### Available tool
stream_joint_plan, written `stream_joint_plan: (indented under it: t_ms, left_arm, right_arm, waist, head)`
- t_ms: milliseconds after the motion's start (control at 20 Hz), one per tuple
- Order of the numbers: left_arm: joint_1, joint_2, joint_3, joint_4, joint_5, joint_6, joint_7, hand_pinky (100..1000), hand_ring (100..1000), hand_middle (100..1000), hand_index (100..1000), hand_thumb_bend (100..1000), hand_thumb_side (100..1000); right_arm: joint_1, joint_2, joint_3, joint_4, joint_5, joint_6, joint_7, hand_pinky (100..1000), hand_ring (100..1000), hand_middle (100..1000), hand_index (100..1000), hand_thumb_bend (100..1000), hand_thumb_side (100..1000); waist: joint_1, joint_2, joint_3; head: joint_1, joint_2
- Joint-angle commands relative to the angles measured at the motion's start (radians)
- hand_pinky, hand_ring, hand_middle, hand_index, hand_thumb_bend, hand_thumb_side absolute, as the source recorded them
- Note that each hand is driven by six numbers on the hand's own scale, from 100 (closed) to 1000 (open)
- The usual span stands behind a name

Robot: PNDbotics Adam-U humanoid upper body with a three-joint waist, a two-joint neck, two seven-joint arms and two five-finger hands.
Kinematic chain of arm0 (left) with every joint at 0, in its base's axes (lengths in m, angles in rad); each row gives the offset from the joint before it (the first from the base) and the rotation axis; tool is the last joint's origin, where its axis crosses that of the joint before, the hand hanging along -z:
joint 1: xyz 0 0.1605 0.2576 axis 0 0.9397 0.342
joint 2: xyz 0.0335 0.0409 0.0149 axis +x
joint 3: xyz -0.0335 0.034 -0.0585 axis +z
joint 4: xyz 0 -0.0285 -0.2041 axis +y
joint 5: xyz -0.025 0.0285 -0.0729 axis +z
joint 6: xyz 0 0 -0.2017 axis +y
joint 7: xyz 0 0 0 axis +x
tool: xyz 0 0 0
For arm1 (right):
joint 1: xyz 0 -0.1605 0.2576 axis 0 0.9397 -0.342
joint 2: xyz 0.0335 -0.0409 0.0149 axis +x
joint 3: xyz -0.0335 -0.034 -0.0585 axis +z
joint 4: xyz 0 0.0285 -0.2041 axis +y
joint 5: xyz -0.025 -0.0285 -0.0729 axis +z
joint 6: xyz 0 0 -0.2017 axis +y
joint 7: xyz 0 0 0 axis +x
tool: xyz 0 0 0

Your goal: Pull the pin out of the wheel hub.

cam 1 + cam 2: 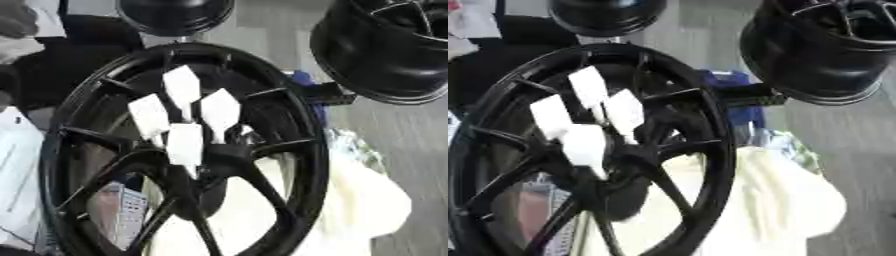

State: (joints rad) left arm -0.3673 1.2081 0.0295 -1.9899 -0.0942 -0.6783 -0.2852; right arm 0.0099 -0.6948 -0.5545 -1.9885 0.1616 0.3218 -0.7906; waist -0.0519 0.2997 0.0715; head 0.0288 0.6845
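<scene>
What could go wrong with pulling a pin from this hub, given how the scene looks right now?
Neither robot hand is in view, so any reach starts unseen. Four white tabs crowd together at the wheel hub, so the wrong one could be grabbed or a neighbour knocked. The black wheel lies flat and might shift if pulled sideways. Both views are blurred, which makes aiming uncertain.

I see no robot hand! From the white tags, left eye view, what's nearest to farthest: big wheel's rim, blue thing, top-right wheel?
1. Big wheel's rim, ringing the white tags.
2. Blue thing, just outside it, right.
3. Top-right wheel, far upper corner.
</scene>
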Motion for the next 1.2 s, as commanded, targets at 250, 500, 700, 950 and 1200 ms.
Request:
stream_joint_plan:
  t_ms: [250, 500, 700, 950, 1200]
  left_arm:
    - [-0.088, 0.096, -0.070, -0.010, -0.011, -0.015, -0.177, 843, 813, 744, 863, 274, 320]
    - [-0.161, 0.105, -0.130, -0.010, -0.003, -0.018, -0.269, 844, 815, 746, 866, 301, 327]
    - [-0.236, 0.088, -0.189, -0.010, 0.011, 0.006, -0.326, 839, 801, 712, 870, 332, 295]
    - [-0.327, 0.053, -0.271, -0.010, 0.015, 0.082, -0.405, 836, 789, 692, 852, 361, 259]
    - [-0.393, 0.005, -0.343, -0.010, 0.018, 0.145, -0.484, 836, 785, 690, 884, 396, 261]
  right_arm:
    - [-0.003, -0.011, -0.018, -0.011, -0.004, 0.102, -0.116, 470, 652, 680, 801, 362, 213]
    - [-0.008, -0.009, -0.016, -0.011, -0.010, 0.095, -0.116, 468, 650, 679, 801, 362, 213]
    - [-0.012, -0.006, -0.012, -0.011, -0.015, 0.090, -0.116, 468, 649, 679, 801, 361, 214]
    - [-0.013, -0.001, -0.010, -0.011, -0.017, 0.086, -0.116, 466, 646, 677, 800, 360, 216]
    - [-0.019, 0.001, -0.010, -0.011, -0.021, 0.079, -0.116, 465, 644, 675, 800, 358, 217]
  waist:
    - [0.001, -0.009, -0.012]
    - [0.002, -0.009, -0.018]
    - [0.002, -0.013, -0.024]
    - [0.005, -0.017, -0.031]
    - [0.008, -0.021, -0.035]
  head:
    - [-0.009, -0.020]
    - [-0.003, -0.022]
    - [0.001, -0.021]
    - [0.006, -0.021]
    - [0.009, -0.019]
